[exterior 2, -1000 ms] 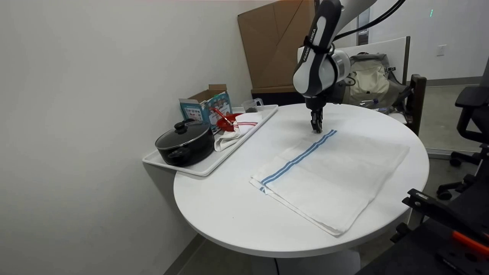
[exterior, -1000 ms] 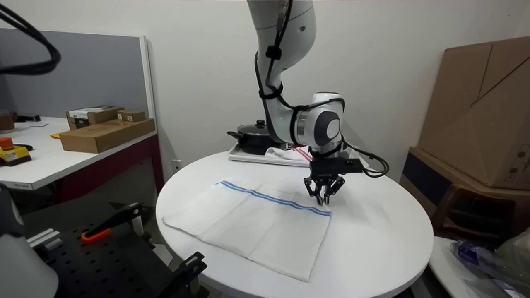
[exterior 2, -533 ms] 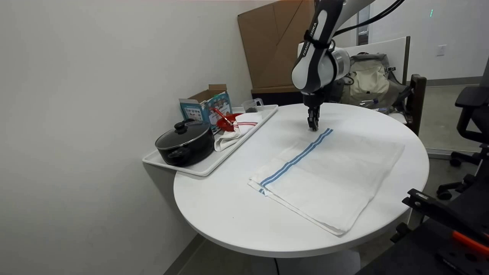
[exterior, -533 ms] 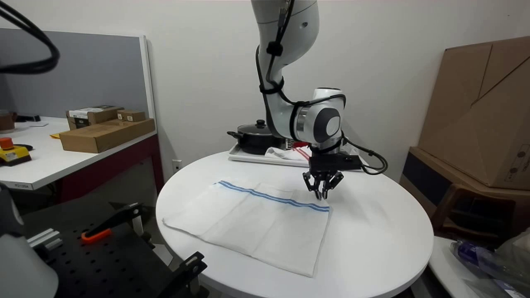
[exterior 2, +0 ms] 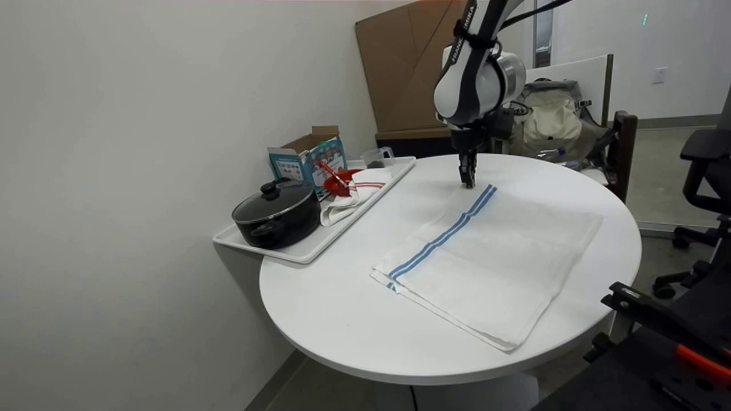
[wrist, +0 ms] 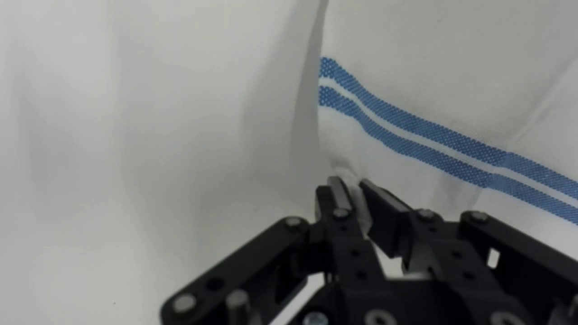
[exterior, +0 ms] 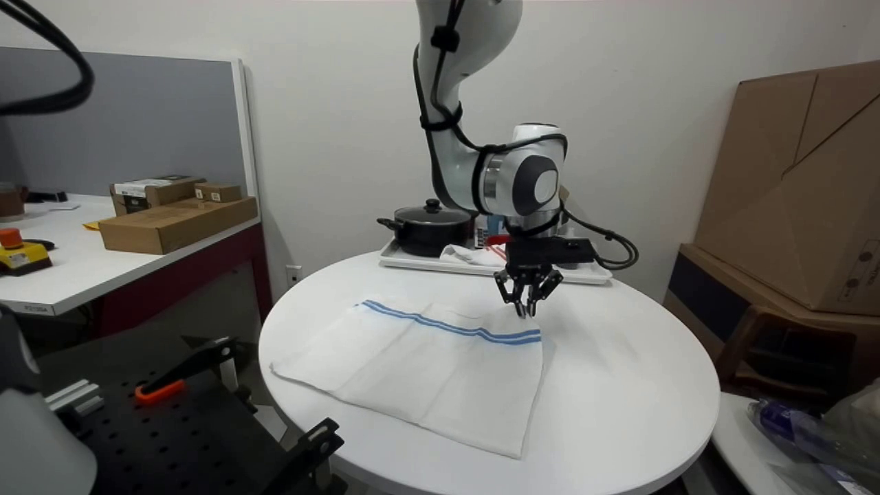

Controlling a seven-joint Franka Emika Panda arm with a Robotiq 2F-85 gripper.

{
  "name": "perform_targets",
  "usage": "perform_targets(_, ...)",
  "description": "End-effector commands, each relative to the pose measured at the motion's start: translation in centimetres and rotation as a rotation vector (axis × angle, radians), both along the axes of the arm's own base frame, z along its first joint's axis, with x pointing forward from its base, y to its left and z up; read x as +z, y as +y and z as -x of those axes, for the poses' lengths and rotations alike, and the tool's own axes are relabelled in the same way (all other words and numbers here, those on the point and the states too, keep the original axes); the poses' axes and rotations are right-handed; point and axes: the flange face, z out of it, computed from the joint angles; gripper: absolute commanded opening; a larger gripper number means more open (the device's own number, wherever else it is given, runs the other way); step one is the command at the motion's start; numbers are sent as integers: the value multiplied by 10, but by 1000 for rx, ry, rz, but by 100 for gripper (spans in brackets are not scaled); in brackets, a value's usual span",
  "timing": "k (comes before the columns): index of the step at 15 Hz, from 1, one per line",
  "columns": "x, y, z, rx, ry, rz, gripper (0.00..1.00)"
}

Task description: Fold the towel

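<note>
The white towel (exterior: 440,378) with a double blue stripe along its far side lies spread and layered on the round white table (exterior: 619,412). It also shows in an exterior view (exterior 2: 491,268) and in the wrist view (wrist: 442,85). My gripper (exterior: 526,313) is at the towel's far corner, beyond the end of the stripe, a little above the table. It shows there in an exterior view too (exterior 2: 468,184). In the wrist view, my gripper (wrist: 350,183) is closed on a bunched fold of the towel, which lies between the two fingers. The towel's edge there looks slightly raised.
A white tray (exterior 2: 311,251) at the table's wall side holds a black lidded pot (exterior 2: 274,214), a cloth with red stripes (exterior 2: 348,202), a red bowl (exterior 2: 334,185), an opened box (exterior 2: 311,160) and a clear cup (exterior 2: 377,157). The wall stands behind it.
My gripper has risen and moved towards the tray side. The towel's held corner and stripe end have followed it. The near edge has shifted slightly.
</note>
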Motion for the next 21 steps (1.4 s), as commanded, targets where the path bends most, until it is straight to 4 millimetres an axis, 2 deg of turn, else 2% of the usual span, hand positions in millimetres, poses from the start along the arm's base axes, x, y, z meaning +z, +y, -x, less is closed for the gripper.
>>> perform_targets(1, 26, 15, 25, -14, 53, 17, 3)
perform_targets(10, 77, 57, 69, -97, 136, -23, 3)
perform_targets(14, 98, 80, 84, -220, 204, -73, 3)
perform_targets(18, 96, 93, 88, -447, 258, -75, 3)
perform_targets(21, 86, 93, 89, -589, 259, -51, 3)
